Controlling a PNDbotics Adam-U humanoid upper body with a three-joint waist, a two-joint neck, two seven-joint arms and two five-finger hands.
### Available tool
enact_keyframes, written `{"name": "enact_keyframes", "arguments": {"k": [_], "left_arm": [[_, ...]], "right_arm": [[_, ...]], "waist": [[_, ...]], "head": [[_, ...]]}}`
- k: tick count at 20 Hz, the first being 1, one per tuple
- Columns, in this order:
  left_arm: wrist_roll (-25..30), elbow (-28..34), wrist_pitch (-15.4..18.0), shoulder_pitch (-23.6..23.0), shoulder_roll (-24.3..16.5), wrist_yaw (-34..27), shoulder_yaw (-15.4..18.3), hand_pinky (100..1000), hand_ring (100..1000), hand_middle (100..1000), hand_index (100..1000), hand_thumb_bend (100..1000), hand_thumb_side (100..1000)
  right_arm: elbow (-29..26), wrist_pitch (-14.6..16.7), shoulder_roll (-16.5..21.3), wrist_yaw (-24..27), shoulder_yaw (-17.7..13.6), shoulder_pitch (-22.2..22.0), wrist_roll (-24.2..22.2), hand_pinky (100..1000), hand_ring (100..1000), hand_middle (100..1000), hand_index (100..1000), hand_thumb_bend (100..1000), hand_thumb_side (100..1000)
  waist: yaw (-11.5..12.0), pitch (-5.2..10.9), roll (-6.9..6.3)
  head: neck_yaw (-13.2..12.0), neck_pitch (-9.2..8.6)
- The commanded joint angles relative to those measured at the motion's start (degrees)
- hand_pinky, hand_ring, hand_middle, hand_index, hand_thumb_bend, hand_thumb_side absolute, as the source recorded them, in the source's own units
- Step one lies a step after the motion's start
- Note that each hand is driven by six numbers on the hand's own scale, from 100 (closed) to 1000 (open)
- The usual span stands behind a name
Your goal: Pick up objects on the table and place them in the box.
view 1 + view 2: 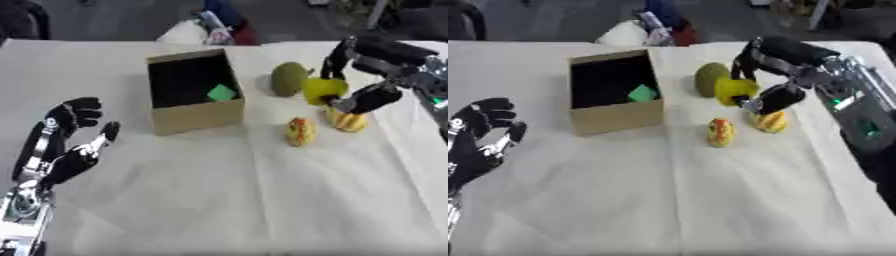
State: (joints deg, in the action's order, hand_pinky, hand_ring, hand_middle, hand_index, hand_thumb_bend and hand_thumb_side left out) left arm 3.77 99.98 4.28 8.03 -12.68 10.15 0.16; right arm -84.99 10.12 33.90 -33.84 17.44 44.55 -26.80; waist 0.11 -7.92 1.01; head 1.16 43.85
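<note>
The left hand [66, 145] idles half-curled, empty, by the table's [262, 200] near left edge. The right hand [776, 75] pinches a yellow fruit [733, 90] between thumb and fingers, right of the box [194, 92]; it looks light, smooth, likely slippery, best gripped across its middle.

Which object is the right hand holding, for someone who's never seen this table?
Start at the cardboard box on the white table; right of it lies a dull green fruit. Beside that, the right hand grips the yellow object, plain bright yellow, unlike the orange-streaked pieces nearer the robot.
</note>
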Motion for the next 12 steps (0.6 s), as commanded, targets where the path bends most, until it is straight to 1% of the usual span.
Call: {"name": "enact_keyframes", "arguments": {"k": [1,4,7,8,10,12], "left_arm": [[0.4,1.0,0.1,1.1,-1.0,0.2,-0.3,744,729,694,783,475,388],[0.8,1.1,0.2,1.9,-0.8,0.1,-0.7,744,730,694,783,474,385],[1.3,1.2,0.3,2.7,-0.6,-0.1,-1.2,744,729,694,782,475,385],[1.4,1.2,0.3,2.9,-0.5,-0.1,-1.3,744,729,694,782,475,386],[1.8,1.1,0.3,3.1,-0.4,-0.2,-1.7,744,729,694,782,474,386],[2.1,1.1,0.4,3.2,-0.3,-0.4,-1.9,744,729,693,782,475,387]], "right_arm": [[6.3,0.1,-2.5,-1.6,-0.1,6.4,1.4,655,549,304,358,156,100],[13.2,1.1,-6.9,-4.9,-0.7,11.4,3.2,660,556,321,379,159,100],[21.2,2.4,-12.4,-11.3,-2.2,15.4,6.0,672,569,345,407,167,100],[23.8,2.9,-14.1,-13.5,-2.9,16.4,7.0,682,582,380,448,166,100],[28.8,3.4,-17.6,-18.3,-4.5,18.2,9.0,687,591,410,479,164,100],[33.2,3.6,-20.8,-22.6,-6.2,19.4,11.2,692,606,463,545,157,100]], "waist": [[0.7,0.84,0.33],[2.2,0.3,0.18],[3.7,-0.11,0.16],[4.1,-0.21,0.13],[4.7,-0.36,0.01],[5.2,-0.45,-0.09]], "head": [[1.1,0.27],[2.5,-0.17],[4.3,-1.01],[4.8,-1.18],[6.0,-1.34],[7.0,-1.5]]}}
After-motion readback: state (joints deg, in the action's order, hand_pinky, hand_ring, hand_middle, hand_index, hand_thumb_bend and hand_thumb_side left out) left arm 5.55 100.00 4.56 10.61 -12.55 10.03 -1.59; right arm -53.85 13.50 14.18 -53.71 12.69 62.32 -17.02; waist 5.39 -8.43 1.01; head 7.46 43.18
